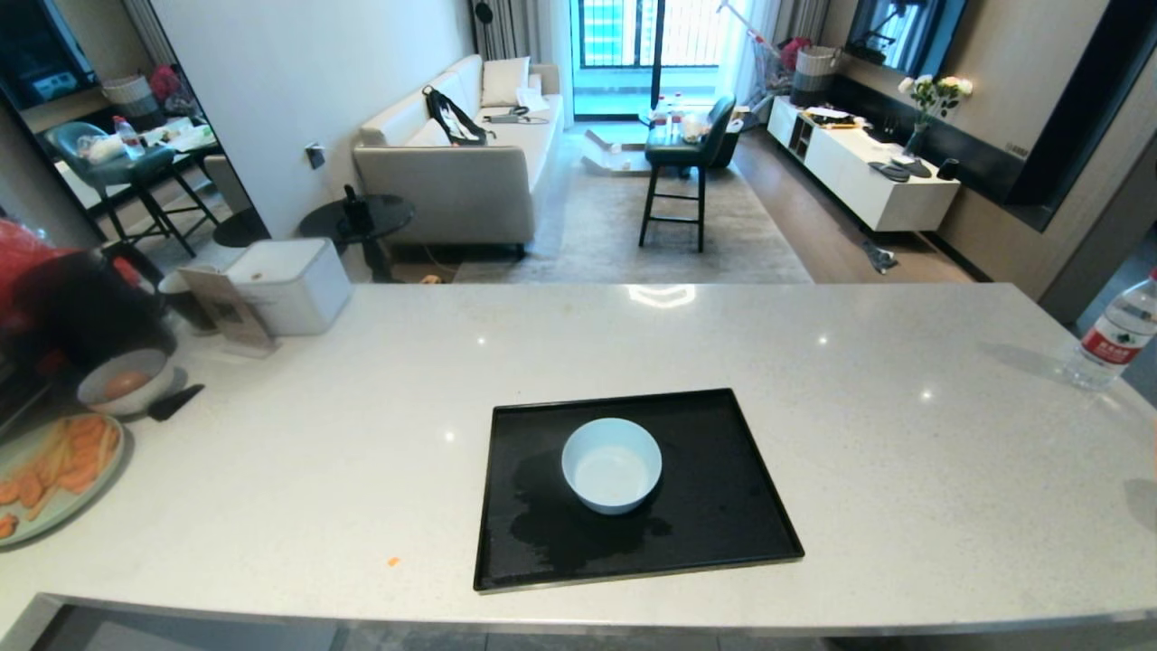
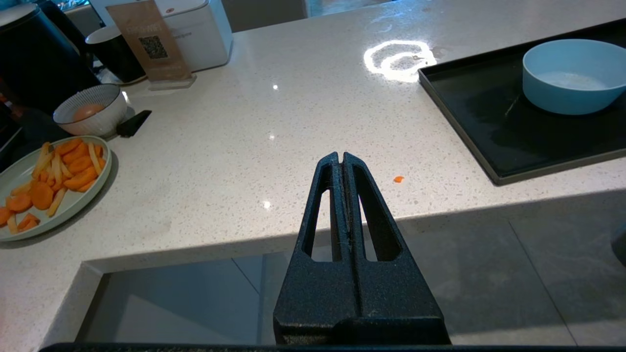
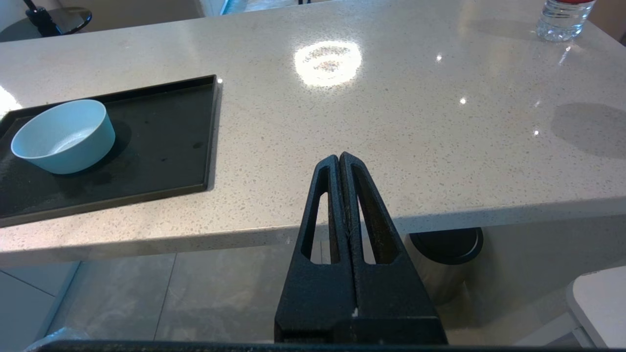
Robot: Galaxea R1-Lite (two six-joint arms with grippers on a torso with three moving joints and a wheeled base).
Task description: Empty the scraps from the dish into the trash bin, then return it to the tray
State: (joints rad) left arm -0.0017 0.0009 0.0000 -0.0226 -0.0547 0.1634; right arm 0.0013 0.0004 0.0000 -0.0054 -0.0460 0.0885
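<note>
Dish (image 1: 612, 464) sits upright on the tray (image 1: 723, 506), near the tray's centre, slightly toward the far edge. Interior looks bare and glossy; no scraps visible inside from the head view or either wrist view. Colour pale blue-white, plain rim.

Tray lies flat on the table (image 1: 859, 407), near the table's front edge and roughly in the middle of it. Dark smudged patch on the tray surface around and in front of the dish.

Left tool (image 2: 342, 161): fingers pressed together, nothing between them. It hangs off the front edge of the table, apart from the tray, pointing toward the table top. Right tool (image 3: 340, 161): fingers likewise pressed together, holding nothing, also off the front edge, with the tray well to its left. Neither arm appears in the head view.

One small orange crumb (image 1: 393, 561) lies on the table between the tray and the table's left end, near the front edge; seen also in the left wrist view just beyond the tool tip.

Far left of table: pale green plate (image 1: 45, 488) heaped with orange and yellow pieces; greyish bowl (image 1: 125, 381) beside it holding something orange; white box (image 1: 289, 285) and a small sign card (image 1: 226, 307) behind.

Far right: clear water bottle (image 1: 1116, 334) with red label, standing.

Right wrist view shows a steel bin with black top (image 3: 442, 259) on the floor under the table edge. Lined trash bin seen only by the edge of its clear liner, at the bottom left of that view.
</note>
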